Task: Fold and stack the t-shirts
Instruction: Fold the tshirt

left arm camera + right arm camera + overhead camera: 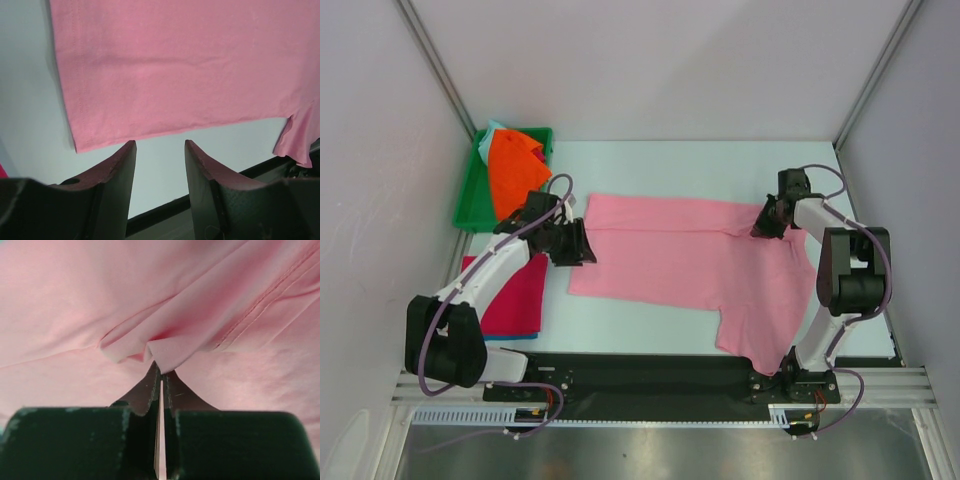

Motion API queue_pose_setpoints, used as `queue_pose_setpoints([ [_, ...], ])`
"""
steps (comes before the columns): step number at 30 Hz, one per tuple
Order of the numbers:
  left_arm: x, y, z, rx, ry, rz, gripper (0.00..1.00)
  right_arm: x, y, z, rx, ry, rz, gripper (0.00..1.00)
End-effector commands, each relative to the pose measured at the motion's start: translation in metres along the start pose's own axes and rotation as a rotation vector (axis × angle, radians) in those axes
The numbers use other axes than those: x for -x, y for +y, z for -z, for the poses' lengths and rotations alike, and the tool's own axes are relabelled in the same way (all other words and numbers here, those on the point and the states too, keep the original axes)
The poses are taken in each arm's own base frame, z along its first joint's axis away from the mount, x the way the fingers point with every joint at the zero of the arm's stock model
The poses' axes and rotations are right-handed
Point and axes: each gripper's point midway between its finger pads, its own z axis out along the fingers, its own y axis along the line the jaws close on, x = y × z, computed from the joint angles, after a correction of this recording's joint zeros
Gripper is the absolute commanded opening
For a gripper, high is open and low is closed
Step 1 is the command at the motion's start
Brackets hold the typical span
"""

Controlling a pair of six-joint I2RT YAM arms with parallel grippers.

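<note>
The pale pink cotton t-shirt (680,265) is lying spread out in the middle of the pale surface (640,330), its body running left to right and one sleeve trailing toward the near right edge. It is only partly folded.

At its far right side the right hand (767,222) is clenching a small ridge of the pink cloth; the wrist view is showing the two fingers pressed together with a pucker of fabric caught at their tips (161,371). I take that as a hold for dragging or lifting that side over.

The left hand (585,247) is hanging just beside the shirt's left hem, released, fingers spread with nothing between them (160,145). The hem is lying flat just ahead of them, so it seems to be lining up for the matching corner.

A folded crimson t-shirt (515,295) is sitting near left under that arm, seemingly the stack to build on. In the far left corner a green plastic tray (470,195) is holding crumpled orange cloth (510,170), probably more shirts waiting.
</note>
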Motion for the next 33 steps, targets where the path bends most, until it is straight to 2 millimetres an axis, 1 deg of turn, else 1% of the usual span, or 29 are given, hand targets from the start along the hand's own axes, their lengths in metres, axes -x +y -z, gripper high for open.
queue_pose_setpoints([
  [1,0.004,-0.003,0.004,-0.023,-0.035,0.007,0.49,0.006,0.020,0.029,0.090,0.025,-0.120,0.00],
  [3,0.000,-0.002,0.001,-0.023,-0.029,0.012,0.49,-0.003,0.019,0.032,0.100,0.071,-0.206,0.00],
  [4,0.001,-0.001,0.001,-0.024,-0.034,0.017,0.49,-0.010,0.022,0.034,0.120,0.106,-0.236,0.00],
  [5,0.000,-0.001,0.000,-0.025,-0.030,0.018,0.49,-0.018,0.021,0.033,0.122,0.133,-0.268,0.00],
  [7,-0.002,-0.001,-0.001,-0.028,-0.030,0.027,0.49,-0.027,0.025,0.034,0.148,0.175,-0.355,0.00],
  [8,-0.003,-0.001,-0.002,-0.029,-0.028,0.030,0.49,-0.027,0.028,0.034,0.167,0.174,-0.379,0.00],
  [9,-0.003,-0.001,-0.004,-0.033,-0.030,0.032,0.49,-0.036,0.027,0.034,0.171,0.189,-0.404,0.00],
  [10,-0.004,-0.001,-0.004,-0.035,-0.029,0.038,0.49,-0.038,0.030,0.035,0.179,0.201,-0.458,0.00],
  [11,-0.004,-0.001,-0.005,-0.036,-0.028,0.041,0.49,-0.038,0.031,0.034,0.187,0.198,-0.477,0.00],
  [12,-0.006,-0.001,-0.006,-0.041,-0.028,0.047,0.49,-0.043,0.030,0.035,0.181,0.209,-0.503,0.00],
  [14,-0.008,-0.001,-0.007,-0.044,-0.026,0.053,0.49,-0.047,0.031,0.036,0.182,0.224,-0.555,0.00],
  [15,-0.009,0.000,-0.008,-0.043,-0.027,0.058,0.49,-0.052,0.031,0.037,0.182,0.241,-0.578,0.00],
  [16,-0.010,0.000,-0.008,-0.043,-0.027,0.059,0.49,-0.050,0.033,0.039,0.197,0.240,-0.612,0.00],
  [20,-0.018,0.004,-0.011,-0.040,-0.017,0.070,0.49,-0.056,0.041,0.046,0.236,0.264,-0.703,0.00],
  [23,-0.021,0.003,-0.012,-0.049,-0.013,0.076,0.49,-0.064,0.045,0.050,0.259,0.306,-0.794,0.16],
  [24,-0.022,0.004,-0.014,-0.048,-0.010,0.080,0.50,-0.066,0.049,0.053,0.279,0.327,-0.810,0.28],
  [25,-0.022,0.004,-0.015,-0.051,-0.010,0.078,0.50,-0.065,0.051,0.054,0.301,0.325,-0.814,0.34],
  [26,-0.023,0.004,-0.016,-0.052,-0.008,0.082,0.49,-0.066,0.052,0.058,0.312,0.321,-0.806,0.37],
  [27,-0.022,0.004,-0.017,-0.054,-0.009,0.078,0.49,-0.065,0.050,0.059,0.306,0.307,-0.788,0.43],
  [28,-0.022,0.004,-0.018,-0.055,-0.005,0.078,0.49,-0.063,0.048,0.061,0.299,0.292,-0.750,0.44],
  [29,-0.021,0.002,-0.018,-0.063,-0.005,0.074,0.49,-0.051,0.050,0.069,0.310,0.255,-0.696,0.44],
  [30,-0.019,0.000,-0.019,-0.074,-0.009,0.056,0.49,-0.043,0.040,0.069,0.275,0.191,-0.578,0.45],
  [31,-0.018,-0.003,-0.020,-0.086,-0.006,0.045,0.50,-0.049,0.030,0.074,0.208,0.203,-0.535,0.46],
  [32,-0.014,-0.006,-0.020,-0.095,-0.012,0.030,0.49,-0.043,0.024,0.079,0.172,0.169,-0.483,0.46],
  [33,-0.013,-0.014,-0.021,-0.115,-0.017,0.006,0.49,-0.025,0.015,0.088,0.127,0.076,-0.371,0.48],
])
